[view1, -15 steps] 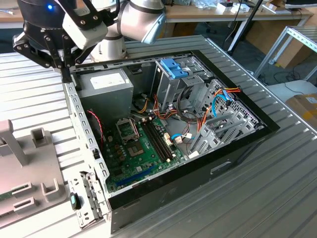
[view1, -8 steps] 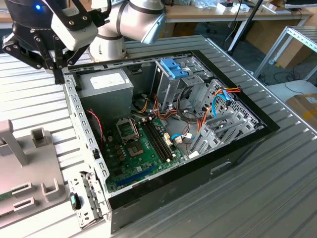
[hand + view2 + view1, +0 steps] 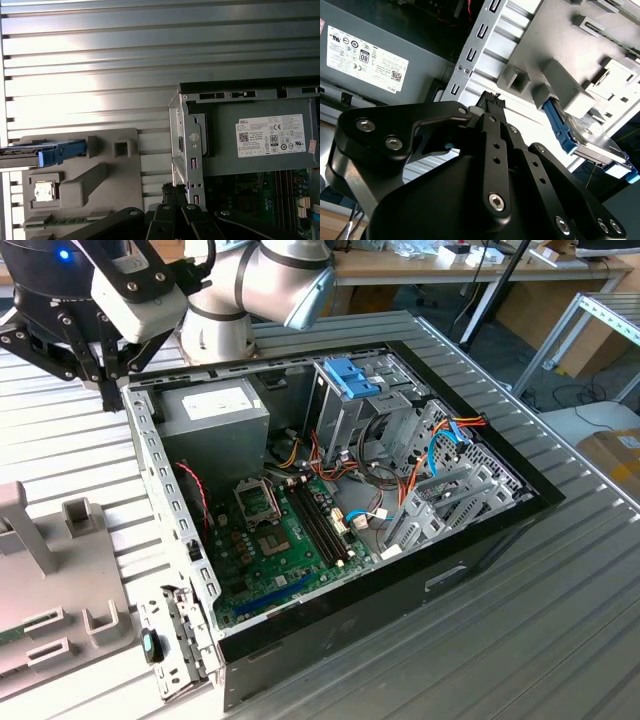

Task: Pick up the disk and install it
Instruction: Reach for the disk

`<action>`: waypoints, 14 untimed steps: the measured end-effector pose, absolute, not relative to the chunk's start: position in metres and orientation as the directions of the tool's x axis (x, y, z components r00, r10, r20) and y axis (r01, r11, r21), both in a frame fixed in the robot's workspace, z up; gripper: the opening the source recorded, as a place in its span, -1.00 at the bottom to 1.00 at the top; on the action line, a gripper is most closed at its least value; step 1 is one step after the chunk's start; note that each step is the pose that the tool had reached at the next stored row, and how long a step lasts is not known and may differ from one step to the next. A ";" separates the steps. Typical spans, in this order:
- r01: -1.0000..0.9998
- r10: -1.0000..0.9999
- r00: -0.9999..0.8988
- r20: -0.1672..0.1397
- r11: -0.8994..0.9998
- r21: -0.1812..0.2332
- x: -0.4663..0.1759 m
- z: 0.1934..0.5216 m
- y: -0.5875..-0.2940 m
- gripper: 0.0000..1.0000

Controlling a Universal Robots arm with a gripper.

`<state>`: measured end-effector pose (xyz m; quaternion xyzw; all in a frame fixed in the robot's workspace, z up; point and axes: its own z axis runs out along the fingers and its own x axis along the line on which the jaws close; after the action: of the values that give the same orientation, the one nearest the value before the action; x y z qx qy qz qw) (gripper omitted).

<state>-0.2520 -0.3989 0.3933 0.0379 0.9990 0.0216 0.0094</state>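
Gripping state: jaws drawn close together with nothing between them; fingertips (image 3: 491,101) are bare in both wrist views.
Jaw position: they hang above the table (image 3: 560,620), just beside the back corner of the open case (image 3: 160,470) and near the power supply (image 3: 215,405). No contact with either, as far as I can tell.
Arm: the arm (image 3: 270,280) comes in from behind the case and bends toward the exterior view's left.
Disk: the disk (image 3: 592,145) stands on edge in a slot of the grey fixture (image 3: 560,60), with its blue carrier clipped round it. It is well apart from the jaws and not yet picked.
Fixture: lies on the table beside the case, on the exterior view's left.
Install spot: judged to be the drive cage (image 3: 350,420) under the blue latch (image 3: 350,375), at the far side of the case. The cables (image 3: 400,475) run just beside it.
Progress: early, by my judgement; nothing grasped, disk in its slot.
Risk, jaws: this narrow, they would land on the disk's top edge instead of straddling it.
Risk, case wall: the rim is close, so a low sideways sweep toward the fixture could clip it.
Risk, grasp: the disk is thin and upright; an off-centre pinch could tilt it and jam it in the slot.
Risk, install: loose cables by the cage could snag the carrier or block the bay.
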 end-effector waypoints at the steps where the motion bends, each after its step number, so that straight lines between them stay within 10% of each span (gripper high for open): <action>1: 0.075 0.076 -0.997 -0.017 0.996 0.044 -0.252 0.393 -0.399 -0.79; 14: 0.075 0.076 -0.997 -0.017 0.996 0.044 -0.263 0.393 -0.399 -0.79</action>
<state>-0.2629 -0.3989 0.3933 0.0380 0.9990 0.0216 0.0094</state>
